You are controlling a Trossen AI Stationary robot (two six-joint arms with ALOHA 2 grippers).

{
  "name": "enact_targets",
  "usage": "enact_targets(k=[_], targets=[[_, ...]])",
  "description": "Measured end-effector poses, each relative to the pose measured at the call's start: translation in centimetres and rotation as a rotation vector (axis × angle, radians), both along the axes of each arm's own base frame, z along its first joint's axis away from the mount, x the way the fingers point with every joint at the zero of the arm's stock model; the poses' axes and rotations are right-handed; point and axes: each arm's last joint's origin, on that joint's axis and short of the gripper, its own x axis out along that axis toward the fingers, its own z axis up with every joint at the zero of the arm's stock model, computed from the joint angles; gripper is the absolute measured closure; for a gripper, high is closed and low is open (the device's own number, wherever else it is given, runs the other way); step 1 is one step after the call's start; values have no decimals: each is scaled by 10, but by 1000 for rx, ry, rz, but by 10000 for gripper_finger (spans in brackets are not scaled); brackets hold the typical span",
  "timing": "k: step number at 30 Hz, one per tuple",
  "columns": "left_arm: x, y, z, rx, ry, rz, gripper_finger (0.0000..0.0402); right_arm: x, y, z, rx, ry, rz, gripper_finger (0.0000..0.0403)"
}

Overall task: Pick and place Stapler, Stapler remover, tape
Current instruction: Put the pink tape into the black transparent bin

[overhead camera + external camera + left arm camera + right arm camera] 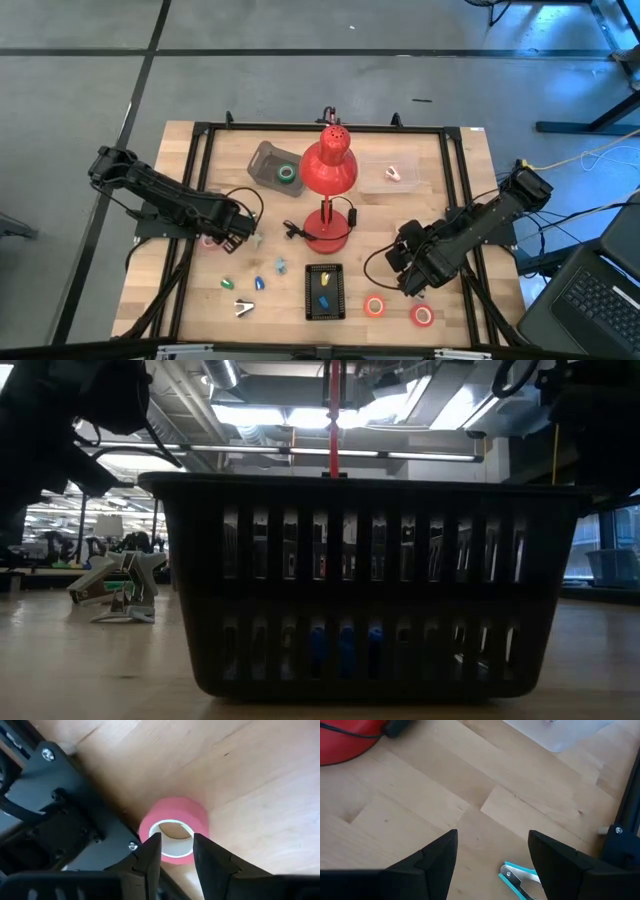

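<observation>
Pink tape roll [175, 832] sits left of the red lamp [327, 180], at the worktop [470, 200] frame; we're in the reach step, left claw [176, 845] part open above it, not yet gripping. Next, we judge: grip it, lift, carry to the black basket [324, 292] in front of the lamp, holding blue and yellow bits. Right claw [492, 852] spread, right of the lamp.

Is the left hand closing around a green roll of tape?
No, the left hand has its fingers above a pink tape roll lying on the wood.
</observation>
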Motion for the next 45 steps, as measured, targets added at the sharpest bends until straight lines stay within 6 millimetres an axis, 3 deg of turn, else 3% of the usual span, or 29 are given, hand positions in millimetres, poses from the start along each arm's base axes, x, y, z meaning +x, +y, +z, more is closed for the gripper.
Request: enact_targets(k=[6,18,23,30,34,40,45], targets=[[6,-7,-6,-70,-77,32,298,0,0,0,-2,6,12,157],[-11,-13,-30,-100,-14,121,293,2,1,0,7,7,44,157],[-7,-18,-45,-159,-137,103,296,2,2,-1,9,5,44,157],[-14,-17,-52,-162,-126,54,314,2,2,-1,9,5,44,157],[-13,-18,-45,-173,-156,-17,368,2,1,0,6,3,45,157],[-1,-21,-21,-196,-310,-121,368,2,1,0,-12,-11,51,157],[13,-18,17,-131,-535,-232,368,2,1,0,-12,-11,50,157]])
